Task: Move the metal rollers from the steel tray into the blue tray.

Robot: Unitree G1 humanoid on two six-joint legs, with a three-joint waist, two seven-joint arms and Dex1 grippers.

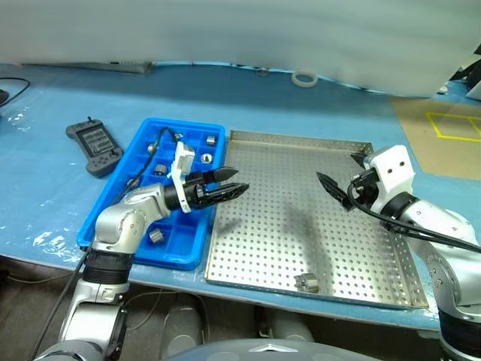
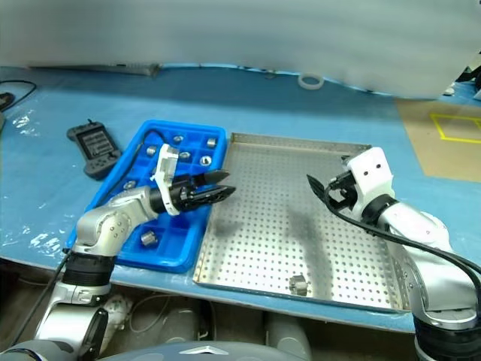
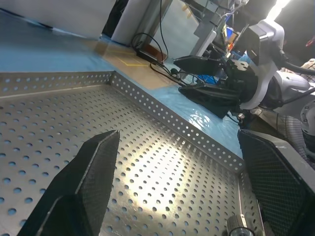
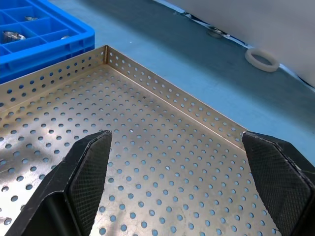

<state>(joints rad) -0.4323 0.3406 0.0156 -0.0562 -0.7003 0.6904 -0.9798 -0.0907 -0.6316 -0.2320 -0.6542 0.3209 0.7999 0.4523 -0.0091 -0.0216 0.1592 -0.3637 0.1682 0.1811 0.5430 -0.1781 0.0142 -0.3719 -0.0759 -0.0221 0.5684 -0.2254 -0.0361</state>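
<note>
Left hand (image 1: 229,184) being held spread, empty, over seam between blue tray (image 1: 135,173) and steel tray (image 1: 391,248). Right hand (image 1: 337,189) likewise spread, empty. One metal roller (image 1: 307,283) being left in steel tray, near front rim, between hands, neither clearly nearer; axis unclear. Several rollers being seen in blue tray.

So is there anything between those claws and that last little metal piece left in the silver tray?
Nothing visible. The last metal roller lies alone near the steel tray's front rim, on bare perforated floor. The left gripper and right gripper both hover open above the tray, farther back, with only open floor between them and it.
</note>
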